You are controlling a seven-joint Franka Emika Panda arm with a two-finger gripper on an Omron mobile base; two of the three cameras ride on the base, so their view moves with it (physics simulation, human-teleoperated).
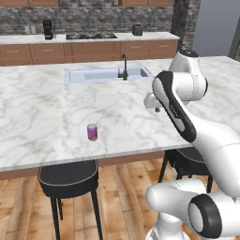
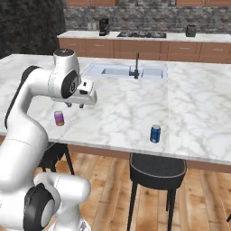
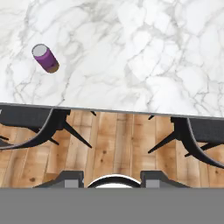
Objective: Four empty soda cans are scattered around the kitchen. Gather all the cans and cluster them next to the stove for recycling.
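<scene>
stools (image 3: 39, 122): two dark seats below me, tucked at the island's near edge, over the plank floor.
gripper (image 2: 75, 105): mine, open and empty, hanging above the island (image 1: 37, 117).
purple can (image 1: 92, 132): upright near that edge, beside me, untouched.
blue can (image 2: 155, 134): upright, well apart from it.
stove (image 1: 91, 36): on the far counter.

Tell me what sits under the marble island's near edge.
Under the island counter near edge stand black stools on the wood plank floor; one is below the purple can. The stools' far legs and anything deeper beneath are hidden by the countertop.
</scene>
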